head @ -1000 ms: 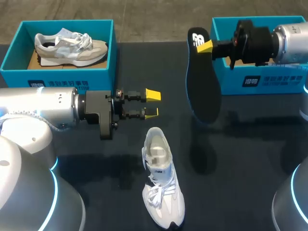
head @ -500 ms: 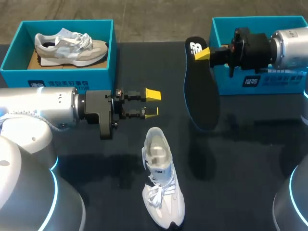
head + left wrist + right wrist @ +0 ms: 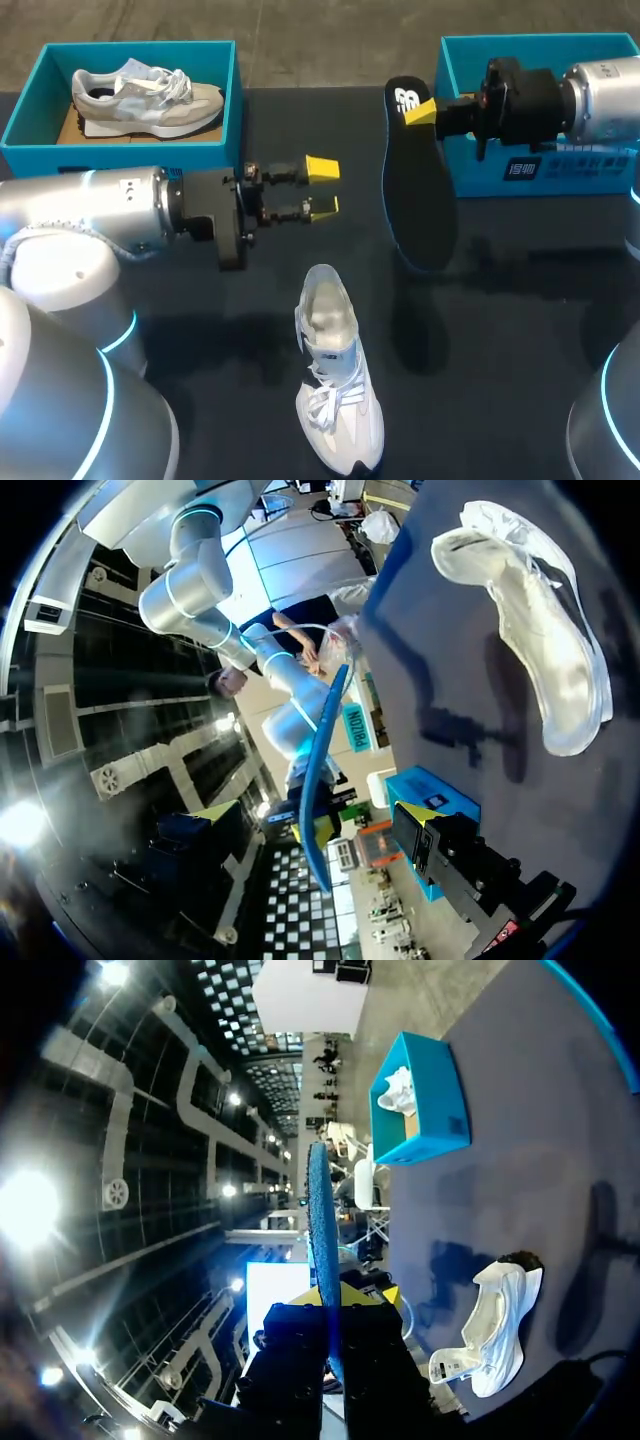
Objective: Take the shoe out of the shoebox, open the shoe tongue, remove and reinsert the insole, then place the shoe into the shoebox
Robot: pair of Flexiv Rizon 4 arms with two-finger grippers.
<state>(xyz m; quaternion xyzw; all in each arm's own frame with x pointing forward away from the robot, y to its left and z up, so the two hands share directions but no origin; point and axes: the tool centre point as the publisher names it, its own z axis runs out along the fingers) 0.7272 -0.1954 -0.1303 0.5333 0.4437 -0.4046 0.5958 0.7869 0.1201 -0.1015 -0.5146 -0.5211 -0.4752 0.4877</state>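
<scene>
A white shoe (image 3: 337,385) lies on the dark table, toe toward the front edge, its opening facing up. My right gripper (image 3: 421,108) is shut on the heel end of a black insole (image 3: 415,195) and holds it in the air, hanging toe-down in front of the right shoebox (image 3: 540,165). My left gripper (image 3: 322,188) stands open and empty above the table, beyond the shoe's heel. In the left wrist view the shoe (image 3: 530,630) lies off to one side and the insole (image 3: 320,780) shows edge-on far ahead. The right wrist view shows the insole (image 3: 321,1230) edge-on between its fingers.
A second blue shoebox (image 3: 120,150) at the back left holds another pale shoe (image 3: 145,95); it also shows in the right wrist view as a blue box (image 3: 420,1110). Bare table (image 3: 520,340) lies to the right of the white shoe.
My left arm has shifted its open gripper a little farther back and to the right. My right gripper first carried the insole slightly left, then held still.
</scene>
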